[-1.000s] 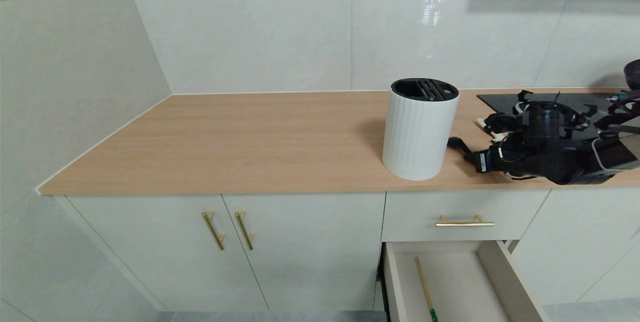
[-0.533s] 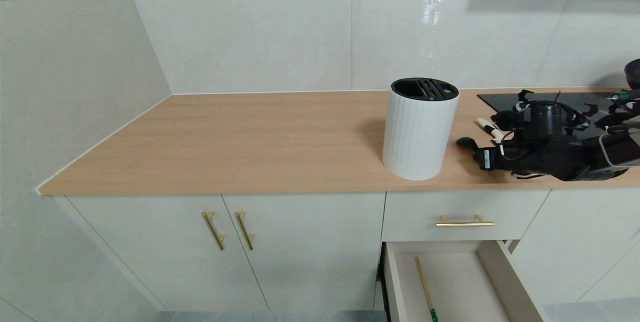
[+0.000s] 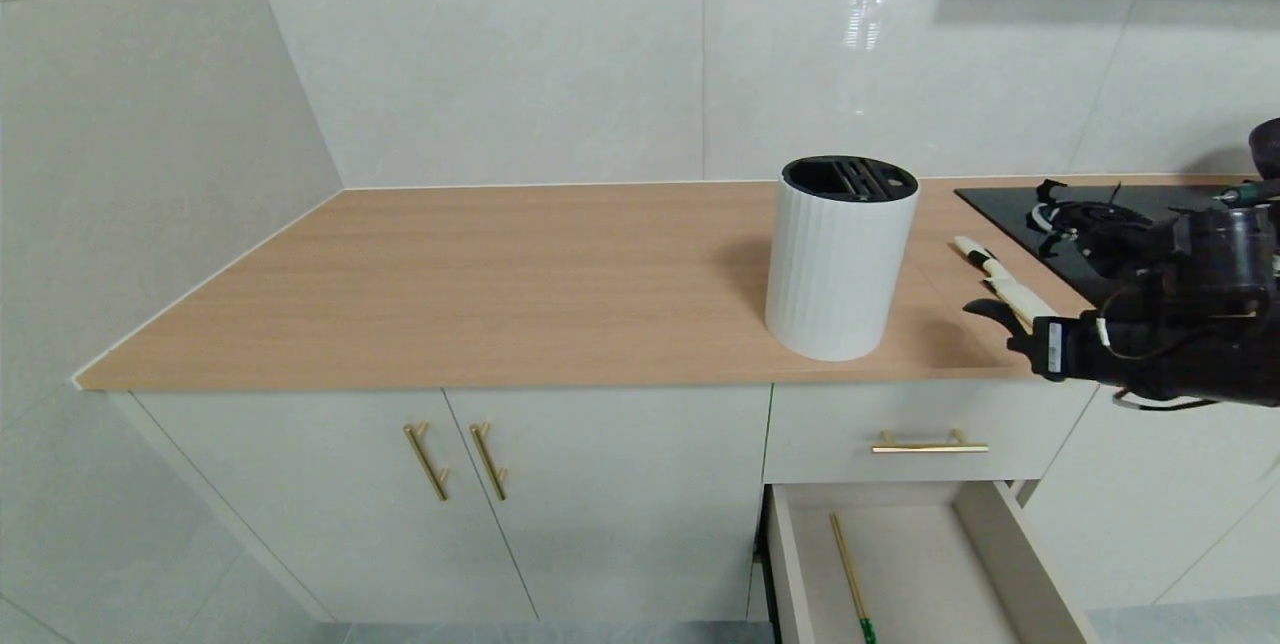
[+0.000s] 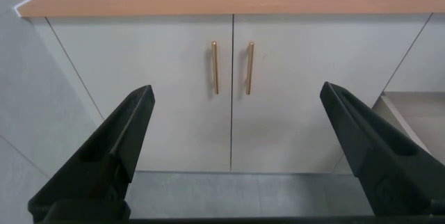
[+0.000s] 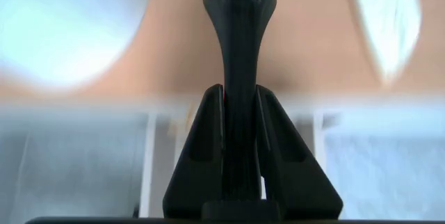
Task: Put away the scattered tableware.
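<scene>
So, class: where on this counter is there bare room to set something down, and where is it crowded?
Bare: the counter from the left wall to the white holder. Also the open drawer, right of the chopsticks. Crowded: between holder and hob, where a knife lies and the right end effector hovers.

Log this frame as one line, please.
right pincer: closed on a black utensil, near counter front edge | knife: on counter beside holder | left pincer: open, facing cabinet doors | drawer: open, chopstick inside

Holder (image 3: 840,259) on counter (image 3: 500,274); knife (image 3: 1000,276) just right of it, hob (image 3: 1010,209) behind. Right gripper (image 3: 985,311) before knife, at counter's front edge. Below, open drawer (image 3: 930,564) with chopstick (image 3: 850,574) inside.
</scene>
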Controlling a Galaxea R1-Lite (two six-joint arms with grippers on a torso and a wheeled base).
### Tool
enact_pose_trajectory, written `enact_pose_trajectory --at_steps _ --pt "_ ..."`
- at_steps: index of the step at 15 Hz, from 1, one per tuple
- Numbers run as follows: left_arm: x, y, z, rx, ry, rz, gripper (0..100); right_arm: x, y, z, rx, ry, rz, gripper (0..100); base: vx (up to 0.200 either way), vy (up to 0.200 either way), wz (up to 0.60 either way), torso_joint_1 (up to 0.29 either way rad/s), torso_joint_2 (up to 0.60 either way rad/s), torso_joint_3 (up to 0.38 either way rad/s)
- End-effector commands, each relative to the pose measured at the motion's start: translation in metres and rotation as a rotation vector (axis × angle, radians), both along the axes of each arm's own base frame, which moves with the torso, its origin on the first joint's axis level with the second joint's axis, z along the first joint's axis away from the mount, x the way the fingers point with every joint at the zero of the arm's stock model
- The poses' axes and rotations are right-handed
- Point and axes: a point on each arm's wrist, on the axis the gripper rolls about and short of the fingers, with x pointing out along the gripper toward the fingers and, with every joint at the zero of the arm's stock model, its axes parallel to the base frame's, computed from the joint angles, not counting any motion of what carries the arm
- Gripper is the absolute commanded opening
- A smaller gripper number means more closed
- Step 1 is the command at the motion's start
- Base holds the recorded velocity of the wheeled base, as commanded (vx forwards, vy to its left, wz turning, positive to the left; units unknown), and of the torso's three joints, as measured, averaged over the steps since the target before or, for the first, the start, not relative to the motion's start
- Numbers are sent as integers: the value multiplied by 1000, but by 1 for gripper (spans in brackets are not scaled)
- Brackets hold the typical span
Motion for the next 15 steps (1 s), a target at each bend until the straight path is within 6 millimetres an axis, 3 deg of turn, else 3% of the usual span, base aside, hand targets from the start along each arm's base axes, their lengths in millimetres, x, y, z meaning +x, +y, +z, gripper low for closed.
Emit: enact_pose_trajectory --at_steps 1,4,6,15 --pt "0 0 0 0 0 1 100 -63 3 14 6 -45 20 0 0 0 0 0 0 0" --pt "0 0 0 0 0 1 100 -107 17 1 3 -20 102 0 0 0 0 0 0 0" --pt "0 0 0 0 0 1 100 -118 22 -2 -1 -18 136 0 0 0 0 -21 23 28" --pt "0 0 0 0 0 1 100 -125 31 -26 -34 82 209 0 0 0 0 -187 439 256"
